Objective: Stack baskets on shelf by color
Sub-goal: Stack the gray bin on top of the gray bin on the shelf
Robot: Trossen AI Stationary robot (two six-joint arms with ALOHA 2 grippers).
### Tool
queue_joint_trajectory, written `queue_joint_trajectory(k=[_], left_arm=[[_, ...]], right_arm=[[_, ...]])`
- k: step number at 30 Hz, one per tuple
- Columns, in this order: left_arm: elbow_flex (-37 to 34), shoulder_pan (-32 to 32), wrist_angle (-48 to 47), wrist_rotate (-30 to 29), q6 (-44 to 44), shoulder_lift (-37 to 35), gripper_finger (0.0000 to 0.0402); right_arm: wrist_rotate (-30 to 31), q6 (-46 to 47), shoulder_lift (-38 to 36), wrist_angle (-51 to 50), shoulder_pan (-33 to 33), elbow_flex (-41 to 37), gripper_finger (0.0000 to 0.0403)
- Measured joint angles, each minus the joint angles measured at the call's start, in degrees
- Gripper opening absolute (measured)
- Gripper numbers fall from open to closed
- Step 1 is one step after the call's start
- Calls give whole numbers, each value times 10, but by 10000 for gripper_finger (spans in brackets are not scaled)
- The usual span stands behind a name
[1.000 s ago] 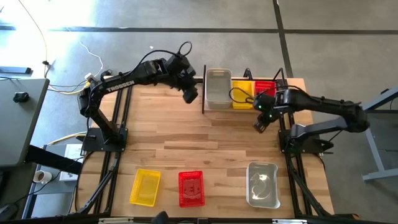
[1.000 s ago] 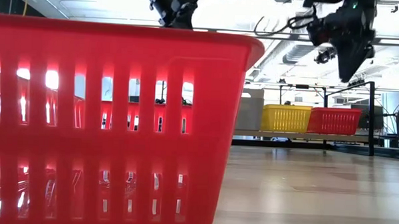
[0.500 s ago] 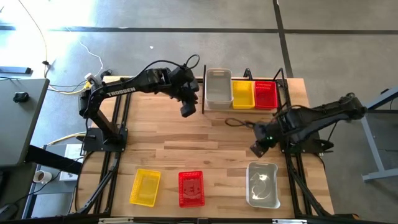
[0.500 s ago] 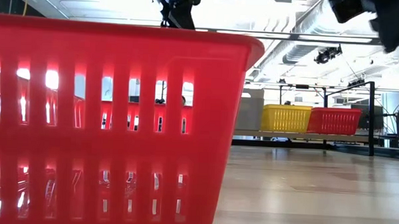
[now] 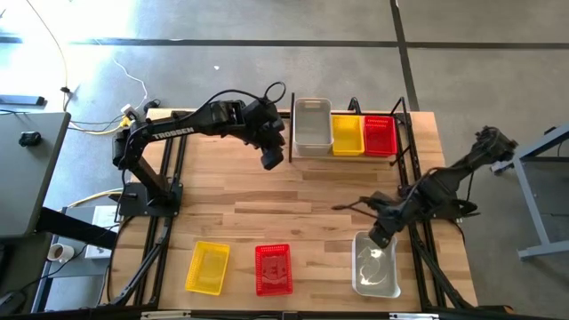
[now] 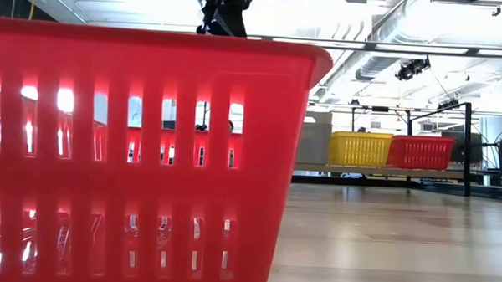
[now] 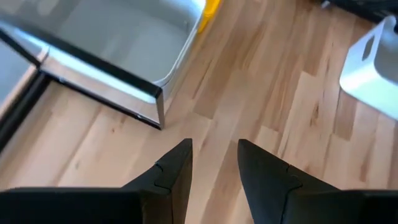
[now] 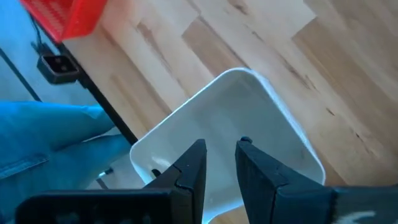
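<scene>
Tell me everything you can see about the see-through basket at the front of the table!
The clear basket is a whitish, see-through plastic tub with rounded corners and a raised rim. It sits upright and looks empty on the wooden table, at the front right, beside the red basket but apart from it. The right claw hangs just over its far edge with a narrow gap between its fingers, holding nothing. Whether it touches the rim is unclear.

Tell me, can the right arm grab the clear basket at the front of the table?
Probably yes. The right gripper hangs just above the clear basket's far rim, its fingers slightly apart, holding nothing. Nothing lies between them, and the red basket sits well off to the side.
</scene>
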Motion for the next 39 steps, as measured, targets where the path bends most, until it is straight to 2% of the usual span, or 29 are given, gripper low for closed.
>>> queue_joint_trajectory(k=[5, 11, 20, 26, 30, 39], left_arm=[[0, -7, -27, 2, -56, 0, 117], [0, -26, -86, 0, -91, 0, 117], [0, -65, -99, -6, -136, 0, 117], [0, -91, -100, -13, -162, 0, 117], [0, -104, -100, -14, -178, 0, 117], [0, -111, -100, -14, -198, 0, 117]], right_arm=[[7, -15, 22, 3, 38, 0, 74], [20, -101, 67, 13, 67, -1, 74], [28, -221, 101, 74, 89, -1, 76], [19, -207, 124, 136, 121, -1, 112], [-15, -189, 158, 179, 151, -1, 134], [-42, -132, 232, 253, 213, -1, 140]])
